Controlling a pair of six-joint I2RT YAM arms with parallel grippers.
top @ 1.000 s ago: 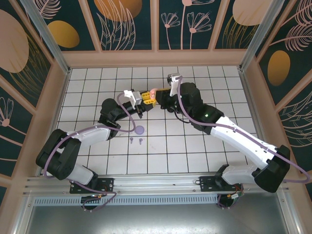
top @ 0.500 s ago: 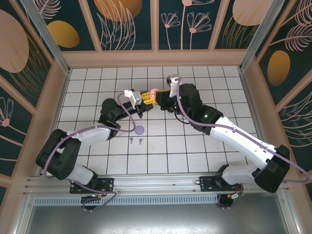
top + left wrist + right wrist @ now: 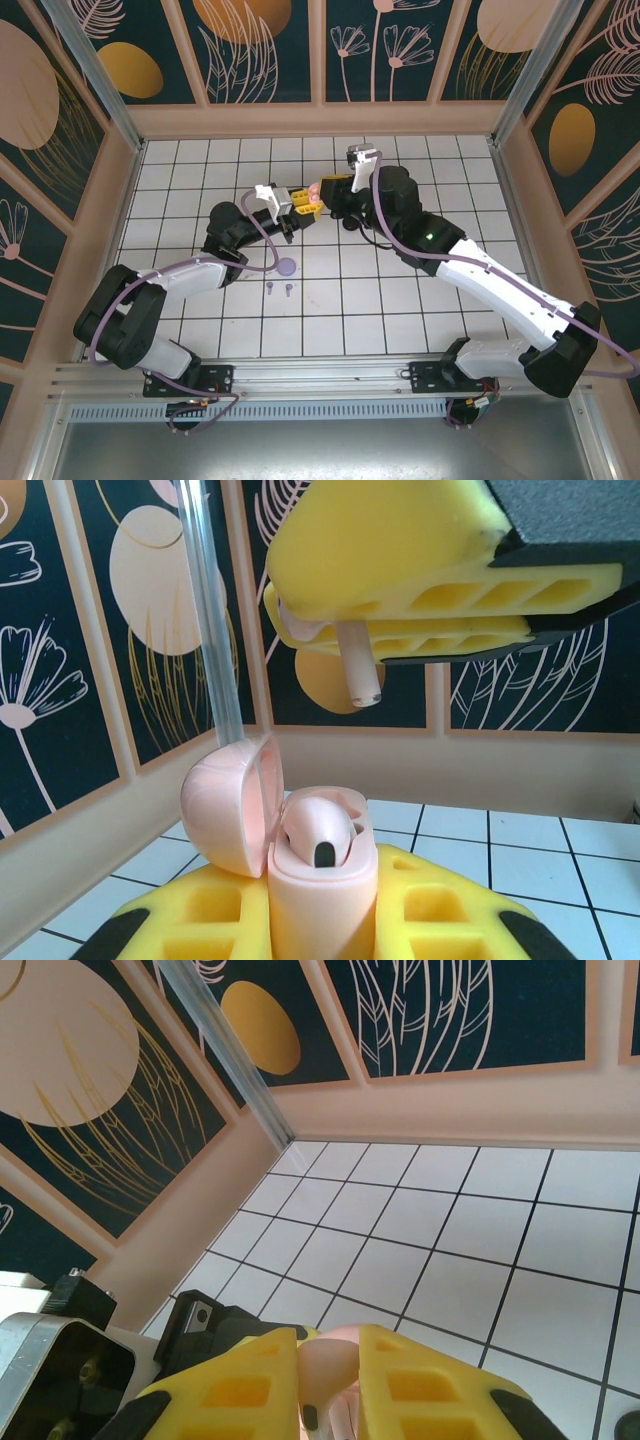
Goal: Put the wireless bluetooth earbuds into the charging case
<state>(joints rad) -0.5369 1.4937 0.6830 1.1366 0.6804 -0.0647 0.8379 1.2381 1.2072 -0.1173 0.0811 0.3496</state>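
Two robot arms meet nose to nose above a white tiled floor (image 3: 200, 170), in a booth with dark flower-patterned walls. The left gripper (image 3: 297, 203) has its yellow fingers (image 3: 190, 925) pressed against both sides of a pink charging case (image 3: 322, 905), which stands upright between them. The case's rounded lid (image 3: 225, 800) is swung open to the left of the fingers. One pink earbud (image 3: 316, 832) sits in the case, its rounded head poking up above the rim. Directly above the case, and clear of it, the right gripper (image 3: 300, 610) reaches in from the right. Its yellow fingers (image 3: 390, 540) pinch a second pink earbud (image 3: 356, 665), whose pale stem hangs straight down below the fingertips and points toward the open case. From the right wrist camera, that earbud (image 3: 325, 1365) is wedged in the narrow gap between the two yellow fingers (image 3: 235, 1385), with the floor tiles far beyond. Seen from overhead, the right gripper (image 3: 327, 189) is just beside the left gripper's fingertips. Well apart from both sets of fingers, nearer the arm bases, a round purple case (image 3: 287, 267) lies on the floor. A purple earbud (image 3: 270, 288) and another purple earbud (image 3: 289, 289) lie side by side just beyond it.
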